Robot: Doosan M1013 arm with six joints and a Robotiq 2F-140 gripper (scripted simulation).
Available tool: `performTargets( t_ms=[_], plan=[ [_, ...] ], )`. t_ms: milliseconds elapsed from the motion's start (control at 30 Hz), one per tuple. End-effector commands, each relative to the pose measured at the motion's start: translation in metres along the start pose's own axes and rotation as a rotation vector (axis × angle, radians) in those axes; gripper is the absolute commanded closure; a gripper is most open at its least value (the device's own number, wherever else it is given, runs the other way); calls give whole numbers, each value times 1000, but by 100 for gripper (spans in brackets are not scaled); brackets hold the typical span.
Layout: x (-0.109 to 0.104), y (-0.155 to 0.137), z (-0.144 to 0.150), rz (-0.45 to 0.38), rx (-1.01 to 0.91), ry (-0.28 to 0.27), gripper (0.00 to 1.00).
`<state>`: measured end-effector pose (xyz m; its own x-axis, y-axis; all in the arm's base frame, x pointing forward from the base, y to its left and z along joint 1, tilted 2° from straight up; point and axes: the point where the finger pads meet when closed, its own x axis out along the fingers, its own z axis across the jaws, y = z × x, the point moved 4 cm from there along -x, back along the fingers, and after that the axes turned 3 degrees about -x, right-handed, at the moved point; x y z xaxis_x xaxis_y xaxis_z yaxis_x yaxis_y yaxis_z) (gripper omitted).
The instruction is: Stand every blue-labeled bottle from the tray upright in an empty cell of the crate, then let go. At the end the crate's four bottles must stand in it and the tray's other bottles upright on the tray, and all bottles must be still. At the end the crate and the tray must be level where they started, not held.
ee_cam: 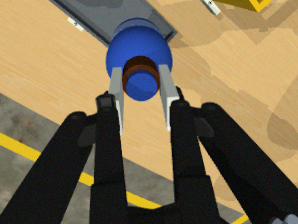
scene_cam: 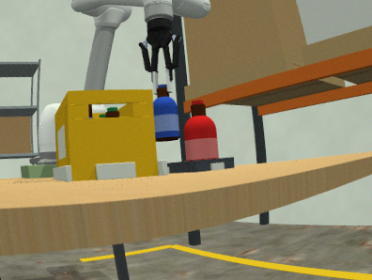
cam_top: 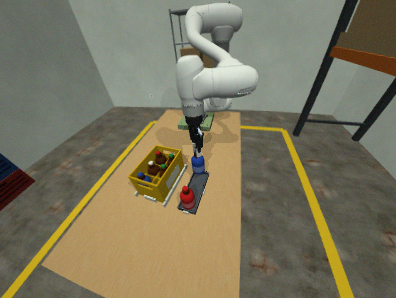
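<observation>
My gripper is shut on the neck of a blue-labeled bottle. The bottle hangs upright, its base above tray height, at the tray's far end. A red bottle stands upright on the near end of the dark tray. The yellow crate holds several bottles, with red, white and green caps, and a blue one in its near part. Its walls hide their lower parts.
Pale blocks sit around the crate's foot. The crate stands left of the tray with a narrow gap between them. A green base plate lies under the arm at the back. An orange-beamed rack stands to the right.
</observation>
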<state>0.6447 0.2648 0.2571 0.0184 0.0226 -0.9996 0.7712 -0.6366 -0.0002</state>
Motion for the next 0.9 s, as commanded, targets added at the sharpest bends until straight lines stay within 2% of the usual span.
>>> performTargets(
  t_ms=[0, 867],
  plan=[
    [-2, 0, 0, 0, 0, 0, 100],
    [-29, 0, 0, 0, 0, 0, 100]
  ],
)
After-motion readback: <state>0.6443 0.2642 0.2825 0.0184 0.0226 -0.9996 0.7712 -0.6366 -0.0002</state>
